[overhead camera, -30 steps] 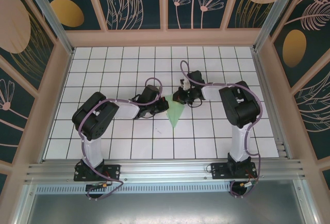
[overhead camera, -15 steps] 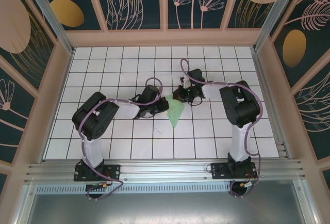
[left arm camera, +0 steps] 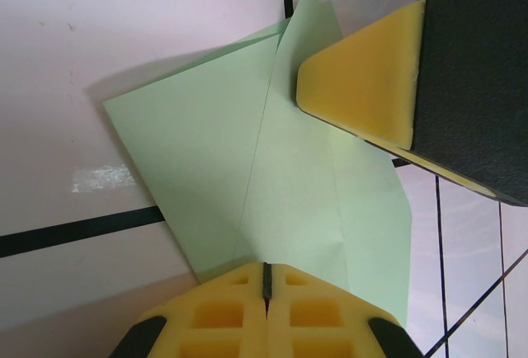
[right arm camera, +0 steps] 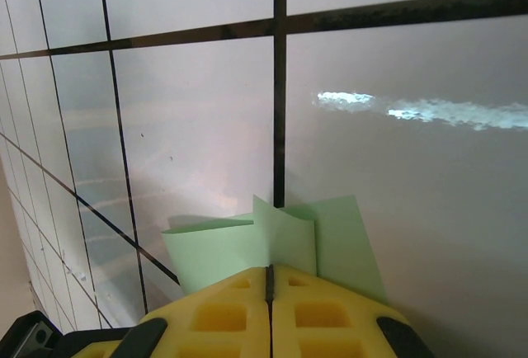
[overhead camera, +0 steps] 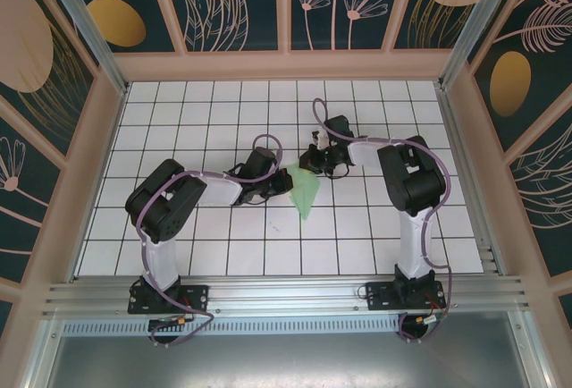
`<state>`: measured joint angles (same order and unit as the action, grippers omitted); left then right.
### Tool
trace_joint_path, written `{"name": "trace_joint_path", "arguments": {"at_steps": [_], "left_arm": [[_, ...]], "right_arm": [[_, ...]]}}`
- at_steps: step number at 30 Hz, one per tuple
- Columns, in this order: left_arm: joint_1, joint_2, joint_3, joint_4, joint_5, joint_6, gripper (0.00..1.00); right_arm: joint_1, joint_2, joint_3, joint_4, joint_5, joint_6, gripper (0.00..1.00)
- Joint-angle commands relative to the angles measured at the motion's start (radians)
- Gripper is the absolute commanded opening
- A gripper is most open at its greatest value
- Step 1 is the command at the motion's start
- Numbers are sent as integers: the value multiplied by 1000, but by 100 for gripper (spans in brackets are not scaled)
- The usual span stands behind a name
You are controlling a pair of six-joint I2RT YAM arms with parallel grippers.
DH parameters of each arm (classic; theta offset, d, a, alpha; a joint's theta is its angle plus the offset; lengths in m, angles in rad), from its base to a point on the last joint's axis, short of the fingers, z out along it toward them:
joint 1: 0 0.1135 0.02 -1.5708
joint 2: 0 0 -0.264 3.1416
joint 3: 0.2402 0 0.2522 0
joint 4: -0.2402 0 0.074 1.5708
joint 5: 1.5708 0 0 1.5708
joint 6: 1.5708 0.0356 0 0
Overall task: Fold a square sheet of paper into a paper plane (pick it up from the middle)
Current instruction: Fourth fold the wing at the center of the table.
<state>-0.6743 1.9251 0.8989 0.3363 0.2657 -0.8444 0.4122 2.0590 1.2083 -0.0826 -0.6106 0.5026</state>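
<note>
Where the plane lies: the paper plane (overhead camera: pixel 304 193) rests flat on the gridded table (overhead camera: pixel 179 120) between the two tools, just ahead of the left gripper (overhead camera: pixel 275 188) and under the tips of the right gripper (overhead camera: pixel 310 164).
Long axis: the dart runs from its wide end beneath the right gripper to its point on the arm-base side, and it lies roughly in line with the left gripper's tips.
Nearer arm: both are at the paper. The right one sits on the wide end and the left one meets the flank about halfway along.
Left gripper: its yellow pads (left arm camera: pixel 214 317) are pressed together with only a thin seam between them. The green paper (left arm camera: pixel 272 176) reaches right up to them with its centre crease in line with that seam. Whether a layer is nipped or merely pressed I cannot tell.
Right gripper: its pads (right arm camera: pixel 223 317) are also closed tight, with raised green flaps (right arm camera: pixel 330 242) standing just beyond the tips. From the left wrist, one of its pads (left arm camera: pixel 355 77) bears on the paper's far corner. A real grip on the sheet is not certain.
Likely step: sharpening or holding a fold, judging by both tools pinning the paper.
Coming move hinges on: the crease lying in line with the left tips, so a stroke along it would go straight ahead for that arm.
</note>
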Motion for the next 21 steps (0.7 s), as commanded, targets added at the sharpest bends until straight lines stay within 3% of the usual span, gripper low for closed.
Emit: {"name": "trace_joint_path", "arguments": {"at_steps": [1, 13, 21], "left_arm": [[-14, 49, -29, -155, 29, 19, 0], [-14, 50, -24, -158, 27, 17, 0], [-14, 48, -23, -167, 27, 22, 0]], "right_arm": [[-8, -6, 43, -49, 71, -12, 9], [-11, 97, 74, -43, 63, 0, 8], [-24, 86, 80, -58, 113, 11, 8]]}}
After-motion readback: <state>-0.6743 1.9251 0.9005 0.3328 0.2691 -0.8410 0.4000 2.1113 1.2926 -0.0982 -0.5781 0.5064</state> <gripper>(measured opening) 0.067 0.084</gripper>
